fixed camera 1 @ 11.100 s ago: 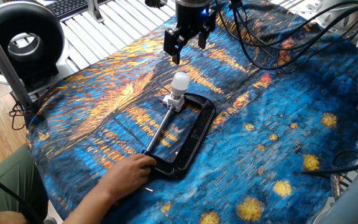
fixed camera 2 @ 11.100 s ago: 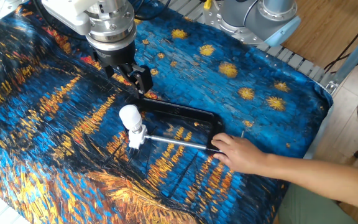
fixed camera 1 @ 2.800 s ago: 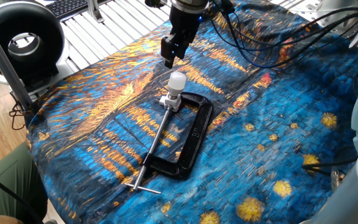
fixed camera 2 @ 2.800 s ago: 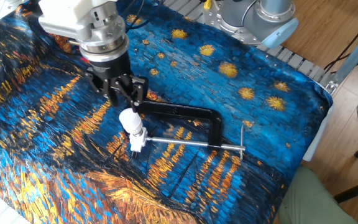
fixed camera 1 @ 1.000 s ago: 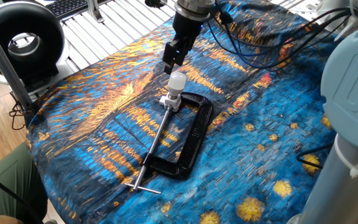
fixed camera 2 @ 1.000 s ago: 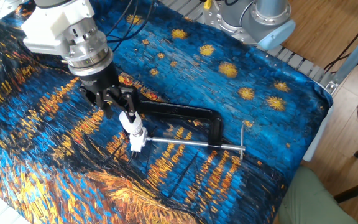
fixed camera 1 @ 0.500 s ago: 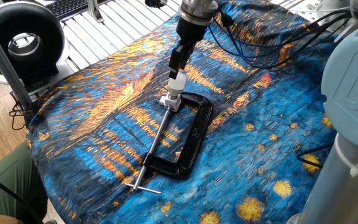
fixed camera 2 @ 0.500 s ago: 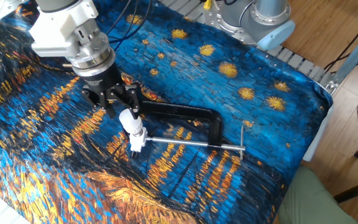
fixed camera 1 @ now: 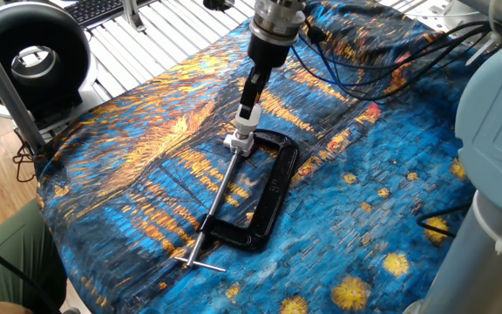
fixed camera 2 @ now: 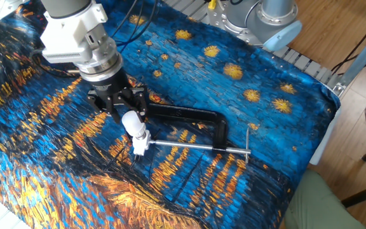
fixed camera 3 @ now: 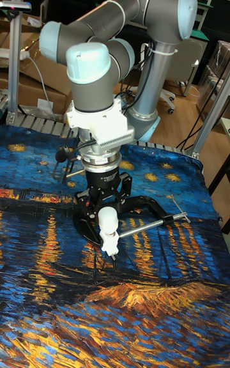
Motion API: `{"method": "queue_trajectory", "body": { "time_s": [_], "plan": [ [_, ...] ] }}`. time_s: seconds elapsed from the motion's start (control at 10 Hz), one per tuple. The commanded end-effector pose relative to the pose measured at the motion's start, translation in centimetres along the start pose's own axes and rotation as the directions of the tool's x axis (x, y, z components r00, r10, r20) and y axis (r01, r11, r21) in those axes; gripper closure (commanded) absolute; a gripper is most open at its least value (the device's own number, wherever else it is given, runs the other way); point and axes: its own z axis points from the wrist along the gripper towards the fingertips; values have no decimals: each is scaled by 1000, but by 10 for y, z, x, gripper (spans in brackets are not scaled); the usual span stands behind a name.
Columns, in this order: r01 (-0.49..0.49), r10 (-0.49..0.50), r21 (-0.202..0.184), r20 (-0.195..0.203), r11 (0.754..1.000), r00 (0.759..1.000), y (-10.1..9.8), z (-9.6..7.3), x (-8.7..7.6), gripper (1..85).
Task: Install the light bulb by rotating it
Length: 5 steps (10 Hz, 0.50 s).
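The light bulb (fixed camera 2: 131, 121) (fixed camera 3: 107, 220) is a small frosted-white globe. It stands upright in a white square socket base (fixed camera 1: 240, 142) (fixed camera 2: 139, 145) held by a black C-clamp (fixed camera 1: 269, 187) (fixed camera 2: 190, 115) that lies flat on the blue painted cloth. My gripper (fixed camera 2: 129, 111) (fixed camera 3: 107, 209) points down at a slant over the bulb. It is open, with one finger on each side of the globe's top. In one fixed view a finger (fixed camera 1: 249, 98) hides part of the bulb (fixed camera 1: 247, 116). I cannot tell whether the fingers touch the glass.
The clamp's steel screw rod (fixed camera 1: 215, 206) runs toward the front edge of the table. A black ring-shaped device (fixed camera 1: 30, 58) stands at the far left, off the cloth. Cables (fixed camera 1: 364, 61) trail over the back of the table. The arm's base (fixed camera 2: 265, 19) is at the table's rear.
The gripper has come down from above and behind the bulb until its fingers straddle the globe. The hand that held the clamp 11 seconds ago is gone. Bulb and clamp have not moved.
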Motion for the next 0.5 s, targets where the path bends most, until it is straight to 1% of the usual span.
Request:
{"method": "queue_trajectory", "body": {
  "time_s": [0.0,0.4],
  "plan": [
    [18,-18,-2,7,1000,1000,2,3,1,253],
    [28,-28,11,4,1000,1000,-1,3,0,280]
  ]
}}
